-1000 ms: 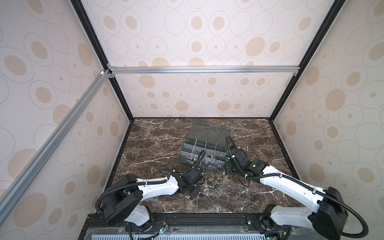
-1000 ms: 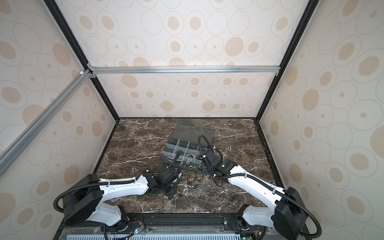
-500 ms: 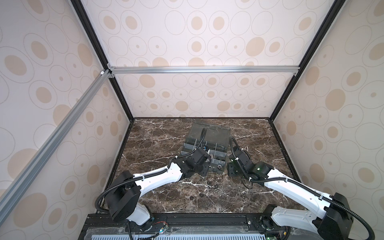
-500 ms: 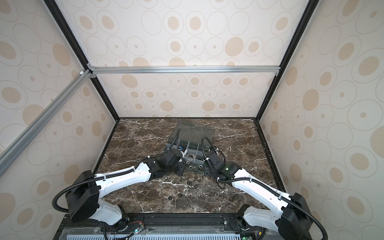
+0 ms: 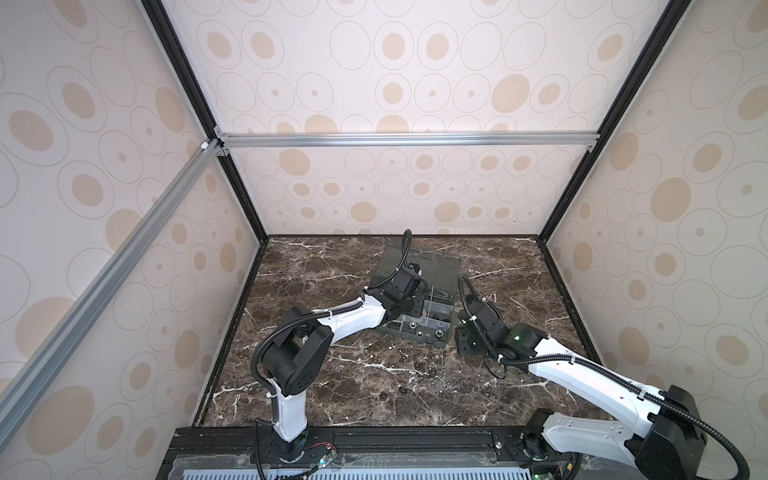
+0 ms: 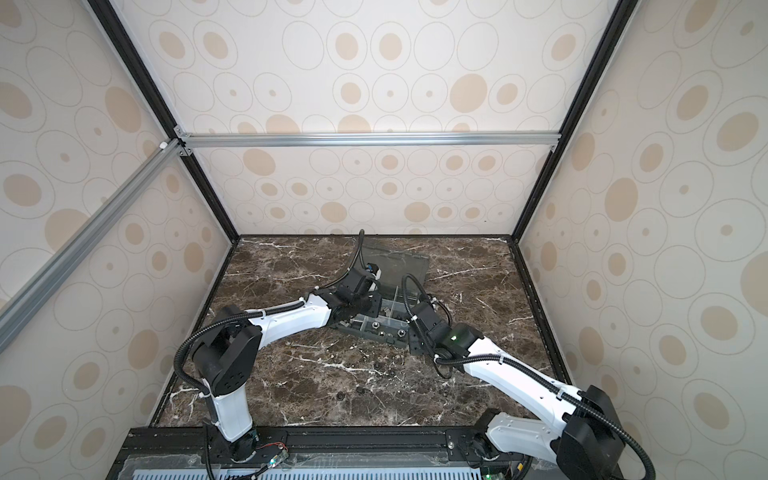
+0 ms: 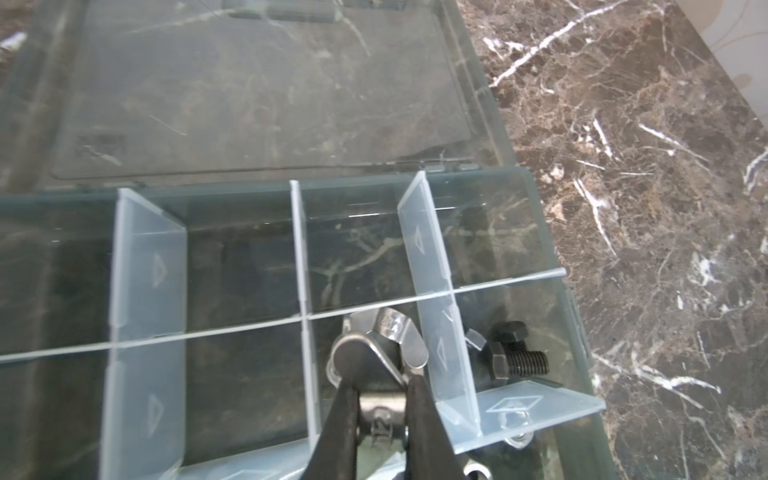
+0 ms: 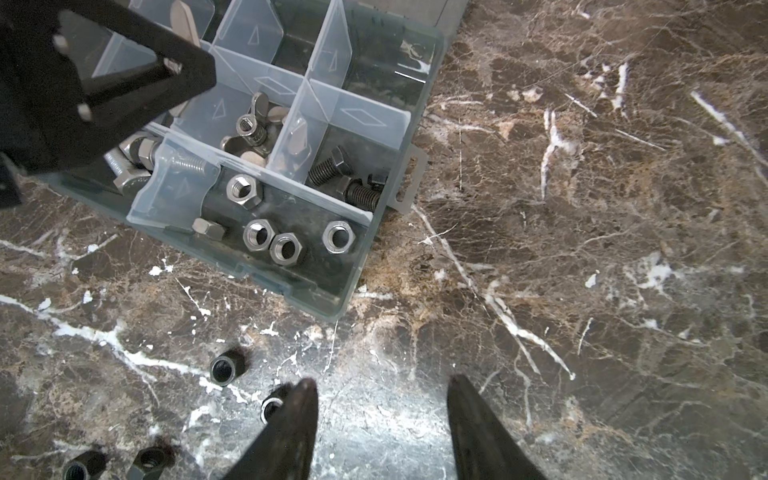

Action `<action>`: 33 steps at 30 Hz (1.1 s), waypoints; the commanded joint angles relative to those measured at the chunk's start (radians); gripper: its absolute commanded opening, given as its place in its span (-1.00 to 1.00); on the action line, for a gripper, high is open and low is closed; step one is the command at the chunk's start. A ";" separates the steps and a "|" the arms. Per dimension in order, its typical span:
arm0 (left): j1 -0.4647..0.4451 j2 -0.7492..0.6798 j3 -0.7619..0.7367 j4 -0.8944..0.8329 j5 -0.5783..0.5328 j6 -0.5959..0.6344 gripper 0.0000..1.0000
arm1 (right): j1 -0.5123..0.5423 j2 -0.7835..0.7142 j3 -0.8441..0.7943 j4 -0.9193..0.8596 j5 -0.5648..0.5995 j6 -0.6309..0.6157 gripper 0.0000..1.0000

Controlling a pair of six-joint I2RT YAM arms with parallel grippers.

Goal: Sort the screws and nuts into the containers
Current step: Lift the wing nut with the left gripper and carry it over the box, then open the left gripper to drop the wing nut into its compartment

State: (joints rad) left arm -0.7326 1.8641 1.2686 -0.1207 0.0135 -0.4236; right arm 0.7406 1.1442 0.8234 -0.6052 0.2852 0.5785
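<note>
The containers are the cells of a smoky-grey organizer box [image 5: 436, 332] [image 6: 388, 332] [image 8: 332, 286], its lid [image 7: 249, 91] lying open behind. My left gripper [image 7: 380, 376] [image 5: 415, 307] is shut on a silver wing nut [image 7: 374, 353] and hangs over a middle cell. Black screws [image 7: 515, 357] [image 8: 332, 170] lie in the right-end cell of the middle row. Silver hex nuts [image 8: 338, 237] fill the front cell, and silver screws [image 8: 133, 166] and wing nuts [image 8: 253, 124] lie in others. My right gripper [image 8: 382, 384] [image 5: 465, 345] is open and empty over the table by the box's corner, beside loose black nuts [image 8: 226, 370] [image 5: 402, 389].
The dark marble table [image 5: 332, 270] is walled by patterned panels on three sides. A black rail [image 5: 374, 440] carrying both arm bases runs along the front edge. My left arm [image 5: 345, 320] reaches across the box's left end.
My left gripper has moved from the table in front of the box up over the box's cells, staying shut. My right gripper has drawn back a little toward the front.
</note>
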 commanded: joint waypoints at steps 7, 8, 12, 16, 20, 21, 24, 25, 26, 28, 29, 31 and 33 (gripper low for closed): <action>0.012 0.040 0.046 0.062 0.046 -0.023 -0.62 | 0.007 0.015 0.017 -0.020 0.000 -0.002 0.08; 0.012 0.040 0.045 0.065 0.050 -0.024 -0.58 | 0.008 0.018 0.017 -0.019 -0.002 0.000 0.08; 0.012 0.021 0.036 0.079 0.049 -0.027 -0.46 | 0.008 0.025 0.019 -0.015 -0.008 -0.002 0.08; 0.013 -0.003 0.029 0.091 0.054 -0.032 -0.40 | 0.007 0.034 0.029 -0.019 -0.012 -0.003 0.08; 0.013 -0.034 0.011 0.092 0.043 -0.039 -0.36 | 0.008 0.040 0.028 -0.018 -0.027 0.003 0.08; 0.012 -0.047 0.001 0.096 0.043 -0.038 -0.36 | 0.008 0.040 0.023 -0.012 -0.033 0.005 0.08; 0.014 -0.092 -0.058 0.122 0.028 -0.041 -0.35 | 0.008 0.044 0.007 0.017 -0.053 0.014 0.08; 0.015 -0.105 -0.080 0.133 0.021 -0.044 -0.35 | 0.007 0.049 0.002 0.028 -0.061 0.012 0.08; 0.016 -0.118 -0.103 0.144 0.017 -0.055 -0.35 | 0.008 0.055 0.001 0.033 -0.070 0.015 0.08; 0.020 -0.140 -0.136 0.151 0.022 -0.066 -0.35 | 0.008 0.070 0.005 0.037 -0.088 0.020 0.08; 0.020 -0.153 -0.150 0.150 0.023 -0.069 -0.35 | 0.012 0.080 0.006 0.039 -0.093 0.023 0.08; 0.020 -0.182 -0.183 0.156 0.016 -0.075 -0.34 | 0.023 0.091 0.009 0.045 -0.094 0.024 0.08; 0.020 -0.216 -0.218 0.166 0.002 -0.088 -0.34 | 0.029 0.101 0.007 0.056 -0.098 0.031 0.08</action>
State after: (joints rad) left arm -0.7216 1.6958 1.0847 0.0185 0.0433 -0.4828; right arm 0.7540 1.2335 0.8284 -0.5632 0.2012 0.5877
